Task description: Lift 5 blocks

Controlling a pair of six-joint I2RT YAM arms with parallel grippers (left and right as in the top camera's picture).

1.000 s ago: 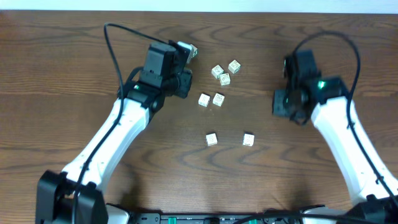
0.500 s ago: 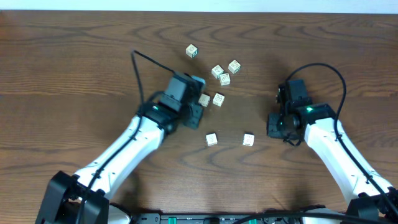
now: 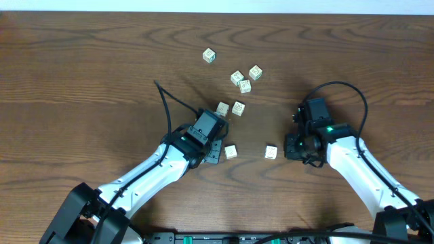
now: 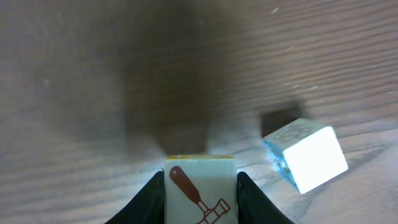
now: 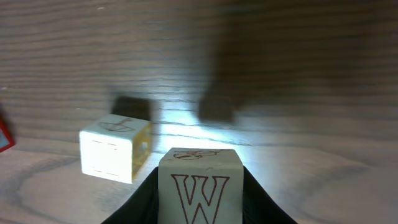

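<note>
The left gripper (image 4: 200, 182) is closed partway on a tool-marked block (image 4: 198, 200), and the right gripper (image 5: 199, 179) is closed partway on a W-marked block (image 5: 199, 194), both low over the bench (image 3: 81, 81). Eight other blocks (image 3: 238, 107) lie loose on the bench, one just beside each gripper. By judgement, two lifts are in hand; completion of the remaining three cannot be confirmed

Cream-white blocks (image 3: 238, 107), one with a red-brown spatula picture, one with a brown W. Dark brown table (image 3: 81, 68) with wavy wood lines.
</note>
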